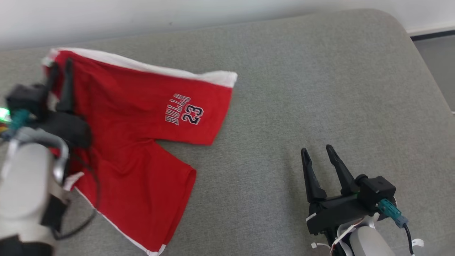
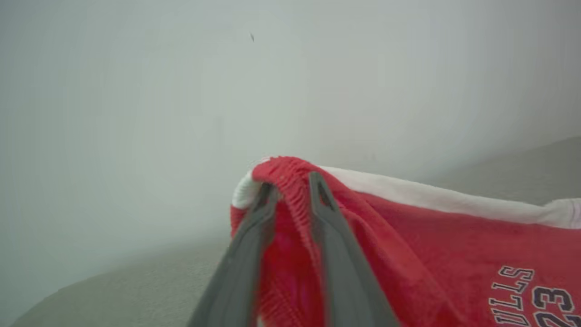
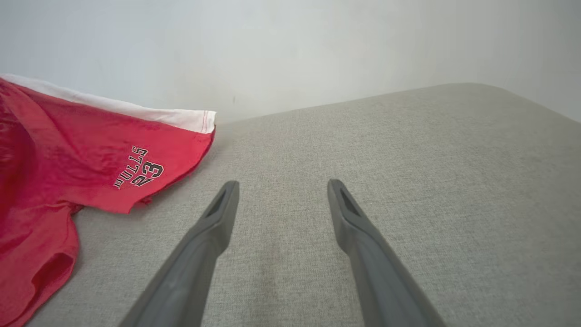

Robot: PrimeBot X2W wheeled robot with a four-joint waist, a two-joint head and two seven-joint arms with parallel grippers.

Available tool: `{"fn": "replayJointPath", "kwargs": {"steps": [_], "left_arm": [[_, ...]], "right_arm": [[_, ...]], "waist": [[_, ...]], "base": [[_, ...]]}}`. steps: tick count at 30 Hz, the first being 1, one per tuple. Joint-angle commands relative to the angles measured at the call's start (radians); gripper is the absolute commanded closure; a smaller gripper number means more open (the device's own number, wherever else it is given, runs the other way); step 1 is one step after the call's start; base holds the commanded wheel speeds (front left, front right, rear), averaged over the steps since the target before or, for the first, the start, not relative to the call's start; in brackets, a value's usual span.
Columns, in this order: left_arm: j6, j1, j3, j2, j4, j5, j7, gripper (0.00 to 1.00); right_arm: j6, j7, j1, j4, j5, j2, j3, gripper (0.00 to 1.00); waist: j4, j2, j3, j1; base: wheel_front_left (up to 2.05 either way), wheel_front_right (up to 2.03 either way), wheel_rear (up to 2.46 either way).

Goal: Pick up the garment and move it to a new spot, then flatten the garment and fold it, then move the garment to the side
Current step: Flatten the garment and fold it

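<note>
Shorts (image 1: 142, 117) — red, spread on the grey cushion (image 1: 320, 71) — lie at the left, their far corner pinched in the left tool (image 1: 60, 64); the right tool (image 1: 316, 148), jaws wide, hovers well apart to their right.

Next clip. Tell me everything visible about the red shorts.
The red shorts look like soft knit jersey, with a white band along the far edge, white trim on the near leg and a BULLS 23 print on the leg pointing right. They lie mostly spread on the grey padded surface, legs splayed, slightly rumpled. At their left end the left gripper pinches a bunched ridge of cloth between its fingers, and that corner stands raised. Nothing else touches them.
</note>
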Motion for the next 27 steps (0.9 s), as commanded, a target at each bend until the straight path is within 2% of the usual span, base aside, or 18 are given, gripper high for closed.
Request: {"fn": "replayJointPath", "kwargs": {"steps": [1, 6, 10, 13, 20, 27], "left_arm": [[0.007, -0.013, 0.003, 0.008, 0.014, 0.007, -0.004, 0.00], [0.056, -0.111, 0.010, 0.073, 0.136, 0.040, -0.004, 0.00], [0.081, -0.102, 0.002, 0.055, 0.218, 0.043, -0.004, 0.00], [0.091, -0.074, 0.005, 0.026, 0.231, 0.026, -0.004, 0.00], [0.114, 0.133, 0.044, -0.082, 0.032, -0.018, -0.004, 0.00], [0.107, 0.399, 0.078, -0.173, -0.158, -0.032, -0.004, 0.00]], "right_arm": [[-0.003, 0.000, -0.009, 0.000, 0.007, 0.005, 0.002, 0.00], [-0.003, 0.000, -0.008, 0.003, 0.019, 0.013, 0.001, 0.00], [-0.003, 0.000, 0.010, 0.010, 0.015, 0.015, -0.016, 0.00], [-0.003, 0.000, 0.011, 0.010, 0.009, 0.016, -0.017, 0.00], [-0.003, 0.000, 0.031, 0.016, -0.002, 0.017, 0.006, 0.00], [-0.002, 0.000, 0.072, 0.035, -0.005, 0.019, 0.048, 0.00]], "waist": [[-0.030, -0.0001, 0.027, -0.0002], [-0.043, -0.0001, 0.047, -0.0002], [-0.019, -0.0001, 0.036, -0.0002], [0.007, -0.0001, 0.017, -0.0002], [0.073, -0.0001, -0.064, -0.0002], [0.129, -0.0001, -0.162, -0.0002]], "base": [[0.00, 0.00, 0.00], [0.00, 0.00, 0.00], [0.00, 0.00, 0.00], [0.00, 0.00, 0.00], [0.00, 0.00, 0.00], [0.00, 0.00, 0.00]]}}
